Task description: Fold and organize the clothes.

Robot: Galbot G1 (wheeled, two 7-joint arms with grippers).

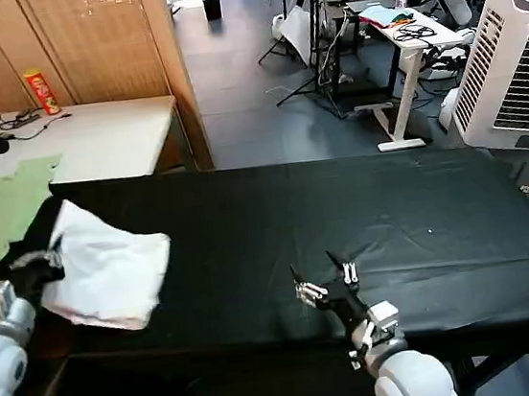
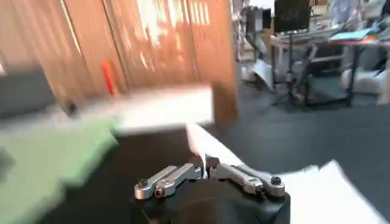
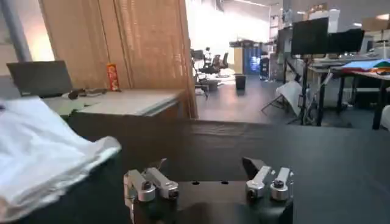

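your left hand [image 1: 47, 254] pinches the t-shirt's [image 1: 109, 265] left edge — right hand [image 1: 325, 282] open, empty, well apart.

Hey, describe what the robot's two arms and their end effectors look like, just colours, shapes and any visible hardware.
Both arms have smooth, rounded white shells. The right end effector is black with silver metal linkages held by round screws and dark fingertips, on a wrist with silver fittings. The left end effector has a black body with the same silver links, joined to a white wrist collar. No cables or markings are visible.
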